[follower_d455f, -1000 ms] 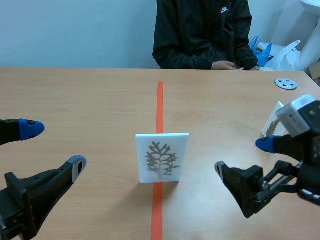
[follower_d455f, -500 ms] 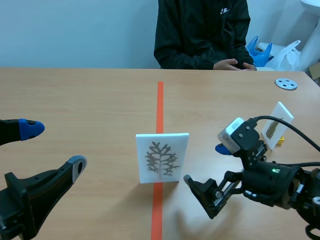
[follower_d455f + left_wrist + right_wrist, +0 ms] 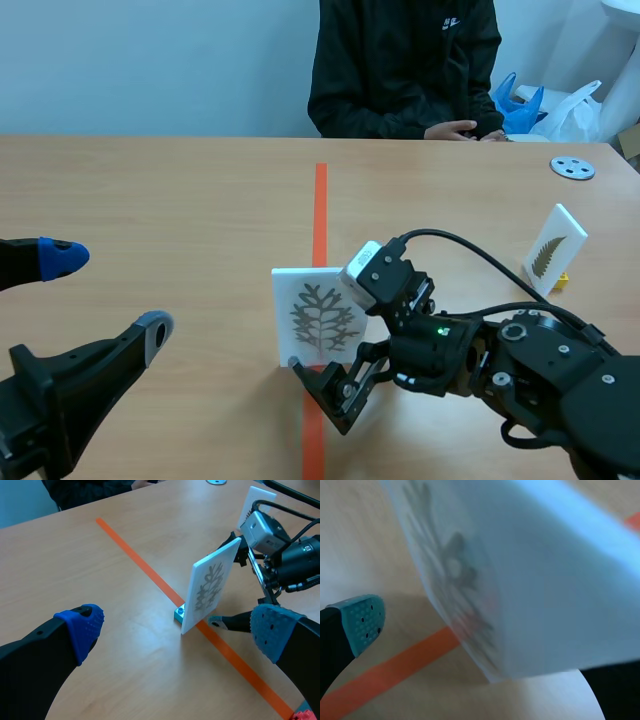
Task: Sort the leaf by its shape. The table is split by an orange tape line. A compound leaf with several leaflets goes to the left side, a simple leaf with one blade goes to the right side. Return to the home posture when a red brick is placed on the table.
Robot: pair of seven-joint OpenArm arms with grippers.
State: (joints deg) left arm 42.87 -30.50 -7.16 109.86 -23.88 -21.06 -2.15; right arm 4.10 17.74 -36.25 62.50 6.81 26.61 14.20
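White upright card with grey branching-leaf print (image 3: 322,315), frame centre: right gripper (image 3: 332,335) spread, straddling it; left gripper (image 3: 108,293) spread too. Should close squarely mid-card; looks compound, so frame-left side.

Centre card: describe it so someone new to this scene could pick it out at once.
Find the orange tape line. A white card stands on it, on a small blue base. Its grey branching leaf sets it apart from the right-side card, whose leaf is brown.

Soft even indoor light, faint shadows on table (image 3: 150,200), close leaf card (image 3: 530,580) blurred in right wrist view
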